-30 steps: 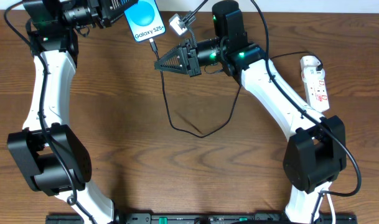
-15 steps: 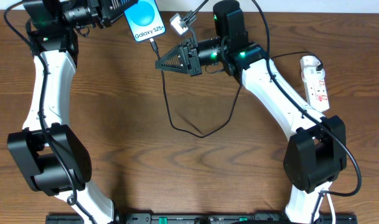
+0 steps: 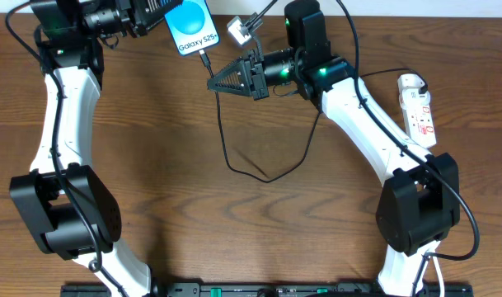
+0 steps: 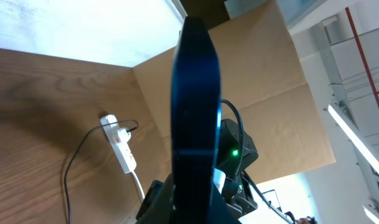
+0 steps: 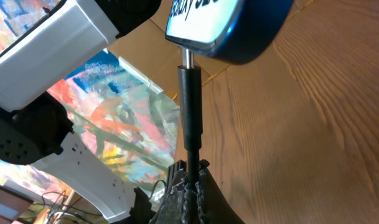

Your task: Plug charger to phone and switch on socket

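At upper left, the left hand (image 3: pixel 154 16) is clamped on a small rectangular smartphone (image 3: pixel 190 27), held above the brown wooden counter (image 3: pixel 234 231). Its light blue screen shows a darker blue circle and "Galaxy S25+". Just below, the right hand (image 3: pixel 214 82) is closed on the long thin black charger cable (image 3: pixel 224 140), whose connector tip (image 5: pixel 190 99) meets the phone's lower edge. The right wrist camera (image 3: pixel 238 33) shows just right of the phone. At far right lies a white power strip with red markings (image 3: pixel 419 111).

From overhead, the phone (image 3: pixel 190 27) runs off the top edge, and the left pincer (image 3: pixel 161 15) gripping it is partly cut off there too. The socket (image 3: pixel 419 106) is too small to read its switch. In the left wrist view the phone is a blurred edge-on slab.
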Robot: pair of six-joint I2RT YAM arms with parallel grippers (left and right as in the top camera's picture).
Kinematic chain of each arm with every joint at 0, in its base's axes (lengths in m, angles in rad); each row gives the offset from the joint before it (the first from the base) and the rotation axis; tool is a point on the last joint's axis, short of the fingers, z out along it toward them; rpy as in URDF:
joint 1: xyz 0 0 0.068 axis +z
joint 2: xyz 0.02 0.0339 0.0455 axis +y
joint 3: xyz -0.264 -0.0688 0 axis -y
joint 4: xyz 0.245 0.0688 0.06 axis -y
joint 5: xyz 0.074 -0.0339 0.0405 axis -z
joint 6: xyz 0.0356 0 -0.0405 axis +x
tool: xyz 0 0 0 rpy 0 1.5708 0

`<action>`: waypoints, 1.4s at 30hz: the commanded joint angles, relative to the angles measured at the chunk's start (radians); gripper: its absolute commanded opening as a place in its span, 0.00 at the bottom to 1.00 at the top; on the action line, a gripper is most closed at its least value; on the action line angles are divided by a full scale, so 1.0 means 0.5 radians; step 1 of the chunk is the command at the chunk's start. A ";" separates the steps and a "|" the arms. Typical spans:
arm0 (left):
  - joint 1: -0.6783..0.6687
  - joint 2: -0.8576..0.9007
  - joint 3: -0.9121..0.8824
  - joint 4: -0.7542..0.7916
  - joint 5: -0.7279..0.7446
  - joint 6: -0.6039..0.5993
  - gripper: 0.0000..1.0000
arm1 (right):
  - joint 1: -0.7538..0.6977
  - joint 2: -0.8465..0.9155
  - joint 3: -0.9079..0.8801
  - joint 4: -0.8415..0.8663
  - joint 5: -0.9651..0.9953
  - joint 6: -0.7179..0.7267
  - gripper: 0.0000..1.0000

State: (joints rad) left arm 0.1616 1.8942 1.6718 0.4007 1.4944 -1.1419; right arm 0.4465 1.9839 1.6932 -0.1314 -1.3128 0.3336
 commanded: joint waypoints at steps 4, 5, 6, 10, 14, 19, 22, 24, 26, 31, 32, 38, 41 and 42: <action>-0.007 -0.066 0.024 0.018 0.106 0.138 0.07 | -0.013 -0.033 0.011 0.099 0.008 0.059 0.01; -0.007 -0.066 0.024 0.018 0.109 0.146 0.07 | -0.012 -0.033 0.011 0.114 0.005 0.067 0.01; -0.007 -0.066 0.024 0.018 0.114 0.146 0.07 | -0.012 -0.033 0.011 0.134 0.000 0.077 0.01; -0.008 -0.066 0.024 0.018 0.117 0.152 0.07 | -0.013 -0.033 0.011 0.185 -0.004 0.111 0.01; -0.009 -0.066 0.024 0.018 0.119 0.152 0.07 | -0.012 -0.033 0.011 0.201 -0.004 0.126 0.01; -0.048 -0.066 0.014 0.018 0.144 0.153 0.07 | -0.013 -0.033 0.011 0.273 0.010 0.159 0.01; -0.068 -0.066 -0.007 0.018 0.153 0.190 0.07 | -0.013 -0.033 0.011 0.302 0.010 0.179 0.01; -0.074 -0.066 -0.018 0.018 0.153 0.190 0.07 | -0.013 -0.033 0.011 0.302 0.010 0.185 0.01; -0.079 -0.066 -0.030 0.018 0.153 0.191 0.07 | -0.013 -0.033 0.011 0.303 0.011 0.185 0.01; -0.092 -0.066 -0.058 0.018 0.154 0.214 0.07 | -0.017 -0.033 0.011 0.312 0.041 0.200 0.01; -0.096 -0.066 -0.063 0.017 0.153 0.220 0.07 | -0.017 -0.033 0.011 0.317 0.041 0.201 0.01; -0.110 -0.066 -0.068 0.018 0.153 0.227 0.07 | -0.016 -0.033 0.011 0.313 0.040 0.201 0.01; -0.090 -0.066 -0.067 0.018 0.153 0.227 0.07 | -0.016 -0.032 0.011 0.188 0.040 0.166 0.01; -0.076 -0.066 -0.068 0.018 0.153 0.227 0.07 | -0.016 -0.032 0.011 0.082 0.040 0.084 0.06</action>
State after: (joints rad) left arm 0.1352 1.8942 1.6577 0.4023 1.5013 -1.0569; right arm 0.4461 1.9839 1.6875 -0.0257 -1.3308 0.4339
